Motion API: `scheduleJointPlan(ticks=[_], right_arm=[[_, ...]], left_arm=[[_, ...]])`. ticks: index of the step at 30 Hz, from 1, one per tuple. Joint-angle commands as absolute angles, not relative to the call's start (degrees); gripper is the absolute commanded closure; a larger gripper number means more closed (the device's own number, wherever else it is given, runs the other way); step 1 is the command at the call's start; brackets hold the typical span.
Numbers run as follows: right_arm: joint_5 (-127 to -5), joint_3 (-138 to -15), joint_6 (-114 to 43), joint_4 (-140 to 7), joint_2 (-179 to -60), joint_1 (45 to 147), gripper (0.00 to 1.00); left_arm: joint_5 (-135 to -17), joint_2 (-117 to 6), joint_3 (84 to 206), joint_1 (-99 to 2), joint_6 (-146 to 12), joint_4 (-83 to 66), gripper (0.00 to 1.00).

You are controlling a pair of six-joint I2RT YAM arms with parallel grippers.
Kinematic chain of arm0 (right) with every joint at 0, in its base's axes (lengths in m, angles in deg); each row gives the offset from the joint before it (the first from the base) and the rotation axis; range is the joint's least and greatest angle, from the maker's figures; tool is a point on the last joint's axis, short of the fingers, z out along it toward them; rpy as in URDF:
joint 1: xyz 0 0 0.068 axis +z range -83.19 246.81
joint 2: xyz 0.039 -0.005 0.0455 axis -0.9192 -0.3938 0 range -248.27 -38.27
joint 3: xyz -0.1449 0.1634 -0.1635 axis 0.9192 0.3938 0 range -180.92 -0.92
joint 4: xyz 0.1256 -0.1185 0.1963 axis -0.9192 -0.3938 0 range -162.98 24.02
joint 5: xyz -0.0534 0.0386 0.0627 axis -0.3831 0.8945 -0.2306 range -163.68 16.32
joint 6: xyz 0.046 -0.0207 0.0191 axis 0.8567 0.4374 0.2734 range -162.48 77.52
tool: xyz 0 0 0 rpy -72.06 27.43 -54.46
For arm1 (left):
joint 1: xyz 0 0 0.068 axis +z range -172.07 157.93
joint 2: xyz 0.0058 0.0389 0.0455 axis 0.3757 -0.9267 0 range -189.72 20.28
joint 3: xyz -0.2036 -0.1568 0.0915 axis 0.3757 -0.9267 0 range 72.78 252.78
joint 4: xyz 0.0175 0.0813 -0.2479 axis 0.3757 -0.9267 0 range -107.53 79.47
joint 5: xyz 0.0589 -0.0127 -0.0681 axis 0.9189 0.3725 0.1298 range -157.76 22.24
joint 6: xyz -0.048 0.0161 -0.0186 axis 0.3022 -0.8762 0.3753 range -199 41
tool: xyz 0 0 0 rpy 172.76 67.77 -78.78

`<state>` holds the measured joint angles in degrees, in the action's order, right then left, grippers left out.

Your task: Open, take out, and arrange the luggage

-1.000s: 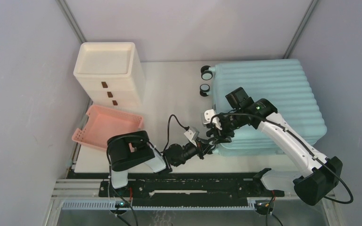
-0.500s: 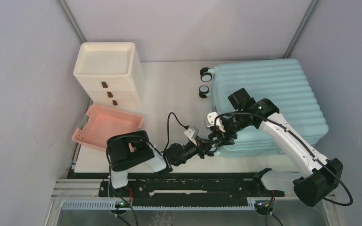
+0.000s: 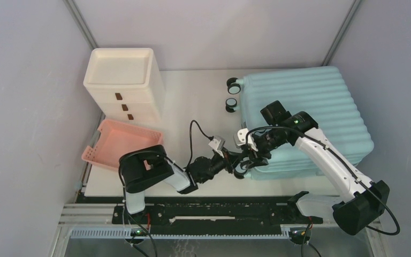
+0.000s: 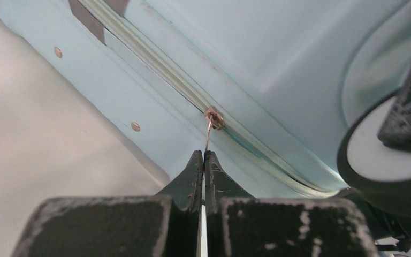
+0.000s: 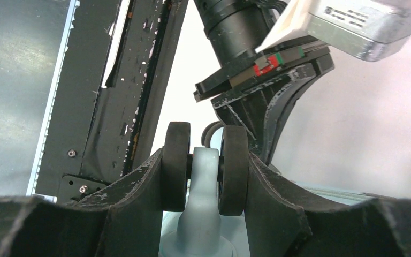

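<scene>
The pale aqua ribbed luggage [image 3: 310,112] lies flat at the right of the table. My left gripper [image 3: 235,160] is at its near left corner. In the left wrist view it [image 4: 203,156] is shut on the thin metal zipper pull [image 4: 208,136], which hangs from the slider [image 4: 213,118] on the zipper line. My right gripper [image 3: 250,154] is at the same corner. In the right wrist view it [image 5: 204,170] is shut on a black twin caster wheel [image 5: 233,168] with its pale aqua stem [image 5: 203,214] between the discs.
A cream-white drawer cabinet [image 3: 123,80] stands at the back left, with a shallow pink basket [image 3: 123,142] in front of it. Two more casters [image 3: 234,84] stick out from the luggage's far left side. Black rails [image 3: 214,211] run along the near edge.
The luggage has turned slightly. The left wrist has moved a little away from the near edge, still at the near left corner. Both grippers keep their holds.
</scene>
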<state>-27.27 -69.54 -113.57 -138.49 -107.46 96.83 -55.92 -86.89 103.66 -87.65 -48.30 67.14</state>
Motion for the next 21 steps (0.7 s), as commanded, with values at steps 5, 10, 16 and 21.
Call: scheduleJointPlan(ticks=[5,10,16,21], right_arm=[[-15.67,-67.86,-120.52,-143.99,-104.80,96.61,1.00],[-15.74,-67.74,-121.34,-144.69,-104.88,96.43,1.00],[-15.69,-67.09,-122.52,-145.01,-104.45,96.26,1.00],[-15.68,-66.86,-123.35,-145.32,-104.15,96.04,1.00]], left_arm=[[-52.59,-85.45,106.97,-82.68,-46.22,60.04,1.00],[-54.44,-85.58,108.26,-80.17,-45.24,58.20,1.00],[-57.66,-85.76,111.08,-76.93,-44.84,54.07,1.00],[-60.06,-86.14,113.69,-74.66,-44.50,51.02,1.00]])
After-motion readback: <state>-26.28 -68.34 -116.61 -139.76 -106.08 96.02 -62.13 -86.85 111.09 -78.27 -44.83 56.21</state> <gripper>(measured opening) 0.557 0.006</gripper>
